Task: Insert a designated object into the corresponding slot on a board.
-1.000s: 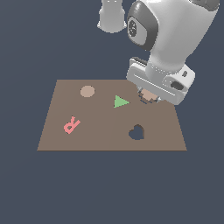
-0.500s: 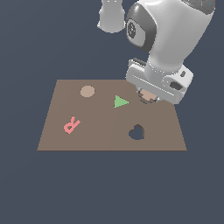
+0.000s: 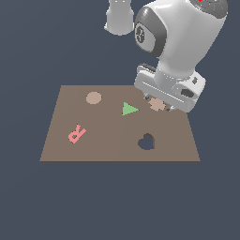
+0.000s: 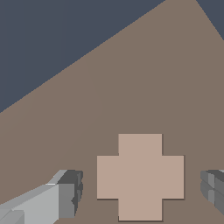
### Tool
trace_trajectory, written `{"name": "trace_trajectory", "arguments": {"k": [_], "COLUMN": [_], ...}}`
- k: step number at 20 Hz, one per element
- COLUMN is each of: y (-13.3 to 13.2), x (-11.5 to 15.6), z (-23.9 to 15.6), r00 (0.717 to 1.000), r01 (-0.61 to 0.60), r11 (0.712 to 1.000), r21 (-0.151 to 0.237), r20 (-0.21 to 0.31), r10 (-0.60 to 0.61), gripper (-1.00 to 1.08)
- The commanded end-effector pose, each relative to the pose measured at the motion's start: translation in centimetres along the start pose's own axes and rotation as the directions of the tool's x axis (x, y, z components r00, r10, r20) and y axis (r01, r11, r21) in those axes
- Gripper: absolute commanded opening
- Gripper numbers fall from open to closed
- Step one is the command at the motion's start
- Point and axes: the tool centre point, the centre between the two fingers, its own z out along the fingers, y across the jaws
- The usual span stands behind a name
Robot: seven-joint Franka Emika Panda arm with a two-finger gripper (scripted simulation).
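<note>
Heart cutout (image 3: 146, 141): near edge of the brown board (image 3: 93, 145).
Tan cross (image 4: 140, 176): lying flat on the board's far right part.
Pincer (image 4: 142, 192): spread wide, fingers (image 4: 70, 192) flanking the cross, not touching.

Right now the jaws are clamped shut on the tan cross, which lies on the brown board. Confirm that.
Not quite. The wrist view shows the jaws open, one finger on each side of the tan cross with a clear gap on both sides. The cross does lie on the brown board.
</note>
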Motion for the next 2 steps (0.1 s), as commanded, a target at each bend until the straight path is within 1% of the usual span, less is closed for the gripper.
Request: {"name": "trace_trajectory", "arguments": {"k": [1, 2], "y": [0.00, 0.00], "x": [0.00, 0.00], "z": [0.00, 0.00], "r00": [1.000, 1.000], "r01": [0.000, 0.000], "r11": [1.000, 1.000], "r21": [0.000, 0.000], "r20": [0.000, 0.000], "r10": [0.000, 0.000], "gripper": [1.00, 1.00]}}
